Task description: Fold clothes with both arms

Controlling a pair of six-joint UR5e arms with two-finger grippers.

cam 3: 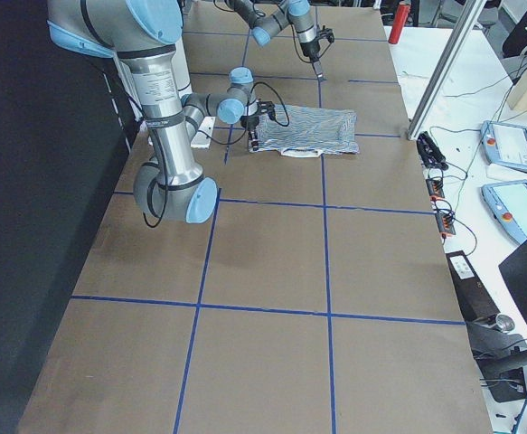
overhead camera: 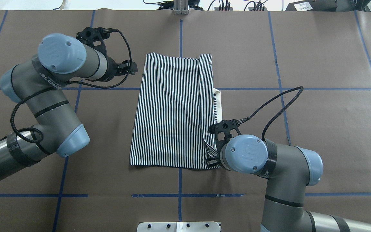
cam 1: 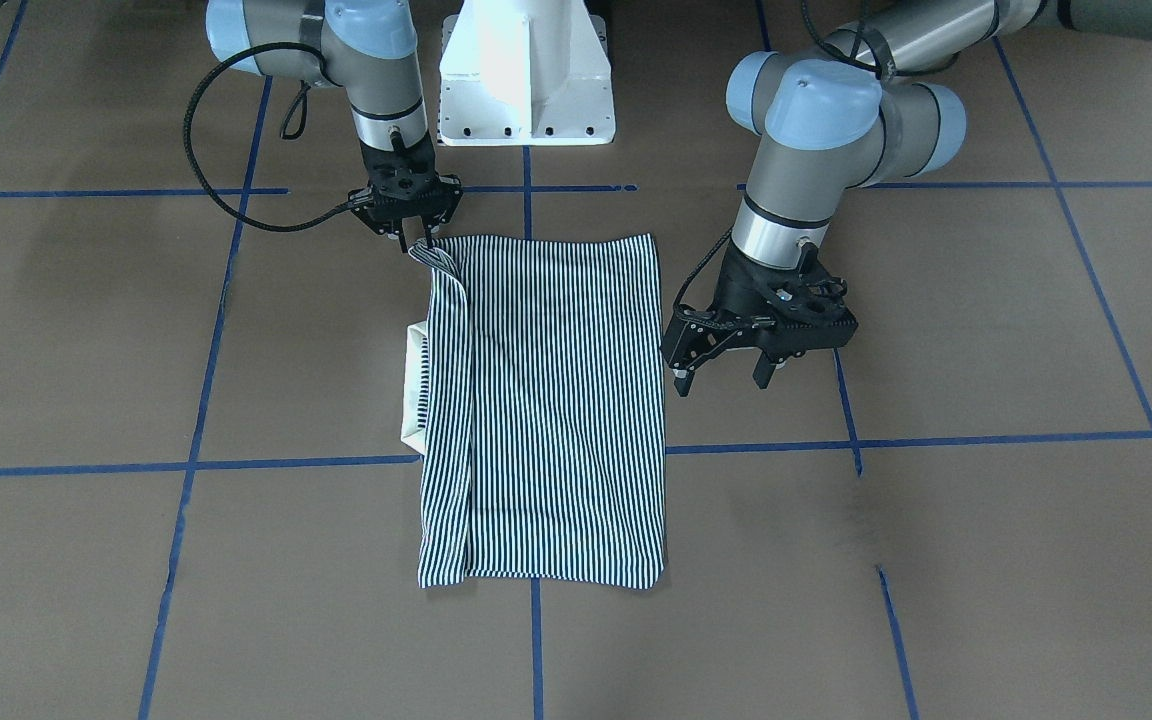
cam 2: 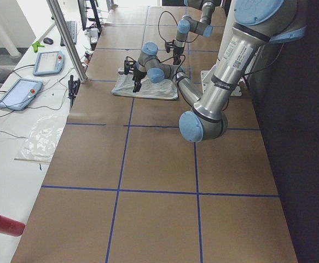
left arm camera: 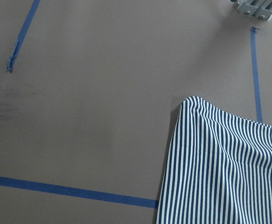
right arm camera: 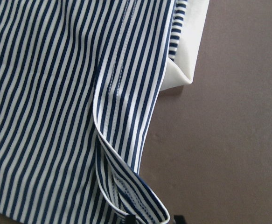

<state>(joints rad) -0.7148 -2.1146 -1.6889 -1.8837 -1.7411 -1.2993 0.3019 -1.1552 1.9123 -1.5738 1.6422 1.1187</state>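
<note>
The striped polo shirt (cam 1: 546,400) lies on the brown table folded into a long rectangle. Its cream collar (cam 1: 414,385) sticks out on the robot's right side. My right gripper (cam 1: 418,240) is closing on the shirt's hem at the corner nearest the robot, and that corner stands slightly raised. In the right wrist view the raised hem (right arm camera: 126,186) runs down between the fingertips (right arm camera: 131,219). My left gripper (cam 1: 721,380) hovers open just off the shirt's opposite long edge, with nothing between its fingers. The left wrist view shows only a shirt corner (left arm camera: 219,168) and the table.
The white pedestal base (cam 1: 526,80) stands behind the shirt on the robot's side. Blue tape lines (cam 1: 536,640) grid the table. A side bench holds control tablets (cam 2: 19,93). A metal post (cam 2: 66,38) rises at the table's far edge.
</note>
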